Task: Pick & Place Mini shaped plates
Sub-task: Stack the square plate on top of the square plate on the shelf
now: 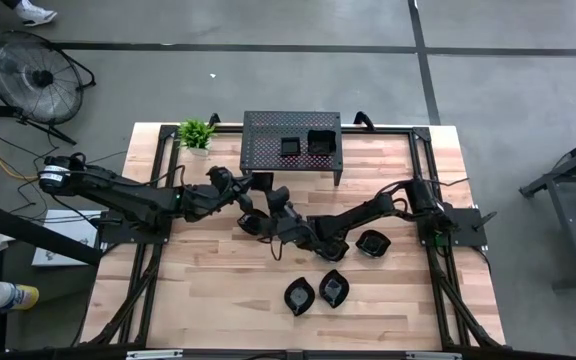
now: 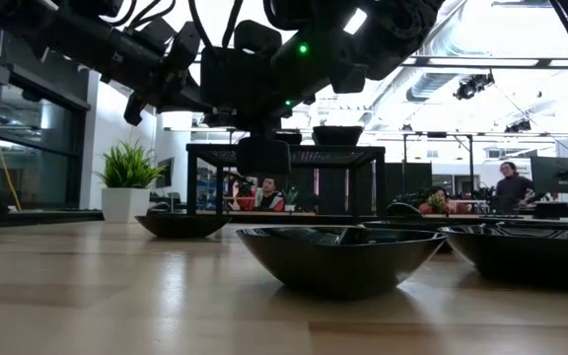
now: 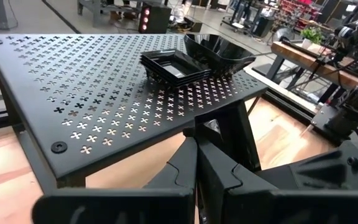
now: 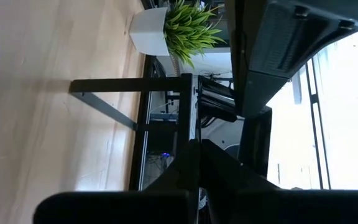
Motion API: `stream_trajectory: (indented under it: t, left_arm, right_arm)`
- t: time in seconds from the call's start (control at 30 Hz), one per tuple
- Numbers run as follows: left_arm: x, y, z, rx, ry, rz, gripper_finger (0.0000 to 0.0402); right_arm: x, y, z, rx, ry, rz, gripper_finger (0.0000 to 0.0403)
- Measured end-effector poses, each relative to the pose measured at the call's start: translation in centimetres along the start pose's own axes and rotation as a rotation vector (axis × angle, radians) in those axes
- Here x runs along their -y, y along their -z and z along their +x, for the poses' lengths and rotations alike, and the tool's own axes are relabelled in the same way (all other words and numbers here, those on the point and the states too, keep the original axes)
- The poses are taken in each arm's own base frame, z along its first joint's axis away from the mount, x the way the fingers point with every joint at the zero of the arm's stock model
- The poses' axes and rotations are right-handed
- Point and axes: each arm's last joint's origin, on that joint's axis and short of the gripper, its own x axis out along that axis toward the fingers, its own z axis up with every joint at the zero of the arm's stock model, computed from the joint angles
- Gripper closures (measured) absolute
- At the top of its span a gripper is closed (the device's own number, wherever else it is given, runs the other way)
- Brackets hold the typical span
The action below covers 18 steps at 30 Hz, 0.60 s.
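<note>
High view: both arms meet mid-table, just below the perforated metal stand at upper centre of the frame. Left gripper sits at the stand's lower-left corner, fingers closed on a small dark square plate. Left wrist view confirms it: fingers pressed shut on the plate, stand top ahead carrying a stack of square mini plates and a deeper black dish touching it at the far right corner. In the high view those two show as a small square dish and a larger one on the stand's right half. Right gripper is centre frame, reaching in from the right; fingers closed, and the right wrist view shows them together on the edge of the same plate, a potted plant and the stand's leg beyond. On the wood table: one mini plate right of centre by the right arm, two leaf-shaped plates and side by side at lower centre, apart from each other, and one dark dish partly hidden under the arms. Low view: a black dish in the foreground centre, another at right, a third farther back left; people sit in the room behind.
</note>
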Motion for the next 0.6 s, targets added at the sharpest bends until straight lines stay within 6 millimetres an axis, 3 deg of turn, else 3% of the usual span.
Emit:
stream_trajectory:
  t: [0.6]
  left_arm:
    - [0.10, -0.05, 0.02, -0.004, 0.029, 0.218, 0.0401]
  right_arm:
    - [0.01, 0.04, -0.03, -0.018, 0.006, 0.025, 0.0402]
